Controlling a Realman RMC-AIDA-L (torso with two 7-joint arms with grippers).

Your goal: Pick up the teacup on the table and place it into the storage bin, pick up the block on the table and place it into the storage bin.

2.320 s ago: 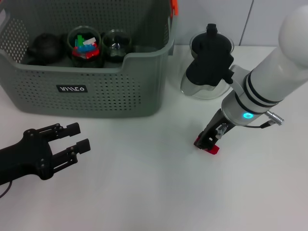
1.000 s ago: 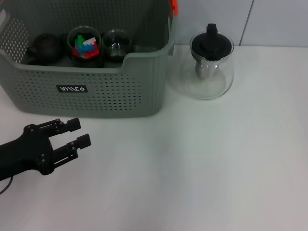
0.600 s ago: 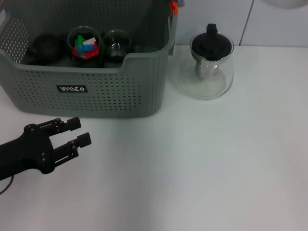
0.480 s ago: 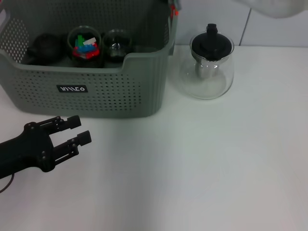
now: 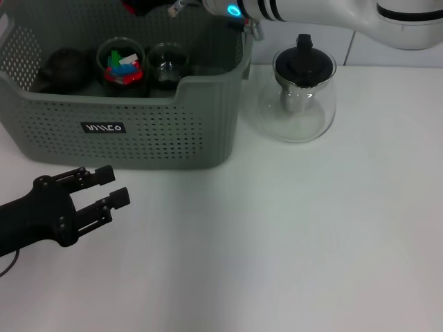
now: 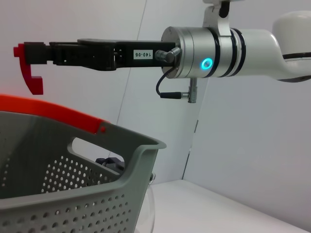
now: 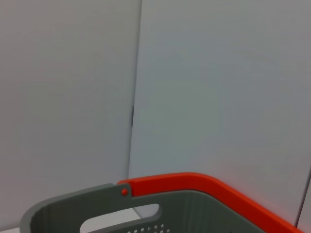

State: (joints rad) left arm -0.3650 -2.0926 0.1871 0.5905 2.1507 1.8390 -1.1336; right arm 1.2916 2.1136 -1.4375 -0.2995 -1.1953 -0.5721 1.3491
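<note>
We see the right claw [image 6: 30, 60] held out level above the open top of the storage bin [image 5: 138, 131], its fingers pressed together on a red block [image 6: 28, 73] that hangs clear over the bin's orange-trimmed rim. Inside the bin sit a dark teapot [image 5: 61, 69], a glass cup holding coloured blocks [image 5: 122, 66], and a second glass teacup [image 5: 166, 63] beside it. A glass teapot with a black lid [image 5: 299, 97] stands on the white tabletop [image 5: 291, 235] just beside the bin. Our left claw [image 5: 104, 190] rests low over the tabletop in front of the bin, fingers spread and holding nothing.
</note>
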